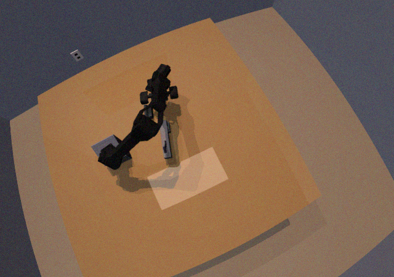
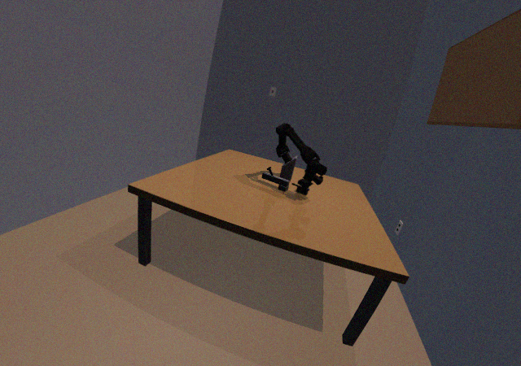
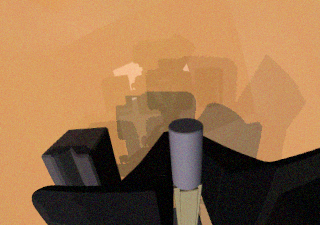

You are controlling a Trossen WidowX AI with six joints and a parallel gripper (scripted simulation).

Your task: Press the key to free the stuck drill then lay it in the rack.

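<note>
My gripper [image 3: 176,136] is shut on the drill [image 3: 186,155], whose grey cylindrical body and pale yellow part show between the black fingers. The drill's far end is hidden. Its grey end stands clear, with bare table behind it. A dark block with a grooved grey front, which looks like the rack [image 3: 75,160] [image 1: 148,111], is close to the left of the gripper. A long grey bar [image 1: 164,134] [image 2: 275,179] lies below the gripper in the top view, with a small dark peg [image 2: 269,171] near its outer end; I cannot tell whether this is the key.
A grey slanted panel [image 1: 102,143] [image 2: 288,168] stands beside the arm's base. The arm bends over towards the gripper and hides part of the bar. A bright patch [image 1: 203,172] and dark shadows lie on the wooden table [image 1: 254,172] [image 2: 235,206].
</note>
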